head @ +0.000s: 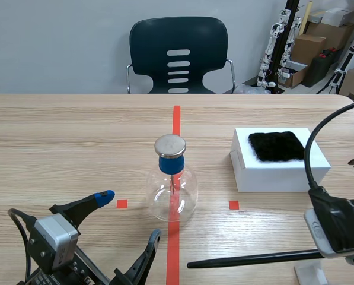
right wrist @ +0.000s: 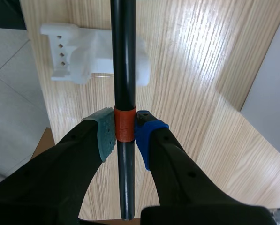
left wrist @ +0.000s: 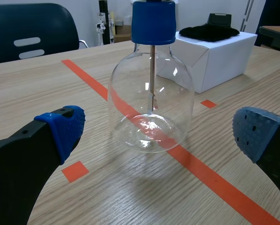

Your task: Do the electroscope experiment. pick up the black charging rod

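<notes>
The black charging rod (head: 254,259) lies roughly level just above the table's near edge, its free end pointing left. My right gripper (right wrist: 125,125) is shut on the rod (right wrist: 123,56) at its orange band, pads pressed on both sides. A white plastic rod stand (right wrist: 83,65) sits on the table under the rod, also visible as a white stand (head: 312,275) low at the right. The glass flask electroscope (head: 172,187) with blue stopper and metal disc stands on the red centre line. My left gripper (left wrist: 158,129) is open, its fingers either side of the flask (left wrist: 151,101) ahead of it.
A white box (head: 280,161) with a black fur cloth (head: 276,146) on top stands right of the flask. A dark chair (head: 178,54) is behind the table's far edge. Cardboard boxes and equipment are in the far right corner.
</notes>
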You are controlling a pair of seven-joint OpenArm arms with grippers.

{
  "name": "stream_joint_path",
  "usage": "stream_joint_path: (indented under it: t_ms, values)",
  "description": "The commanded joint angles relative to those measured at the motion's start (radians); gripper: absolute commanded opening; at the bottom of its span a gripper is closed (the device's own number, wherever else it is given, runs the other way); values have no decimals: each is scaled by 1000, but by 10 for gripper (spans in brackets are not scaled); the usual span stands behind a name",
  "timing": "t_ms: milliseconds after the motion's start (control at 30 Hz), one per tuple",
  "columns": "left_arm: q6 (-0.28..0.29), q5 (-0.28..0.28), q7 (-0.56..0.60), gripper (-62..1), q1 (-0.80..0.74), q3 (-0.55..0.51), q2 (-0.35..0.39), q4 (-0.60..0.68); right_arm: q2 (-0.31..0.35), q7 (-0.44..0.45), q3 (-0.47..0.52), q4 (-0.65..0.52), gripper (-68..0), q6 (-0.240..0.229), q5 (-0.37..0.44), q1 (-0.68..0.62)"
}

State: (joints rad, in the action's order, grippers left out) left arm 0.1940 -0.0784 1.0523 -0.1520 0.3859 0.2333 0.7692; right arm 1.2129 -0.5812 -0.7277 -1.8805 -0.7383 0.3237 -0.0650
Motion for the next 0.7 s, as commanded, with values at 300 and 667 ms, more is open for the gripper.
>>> stream_joint_path:
  t_ms: [300, 667]
  values:
    - [2, 6, 21, 14, 0, 6, -3, 14, 229, 354, 11, -12, -658, -7, -57, 9]
    - [2, 6, 21, 14, 0, 6, -3, 14, 228, 435, 11, -12, -658, -7, -108, 10]
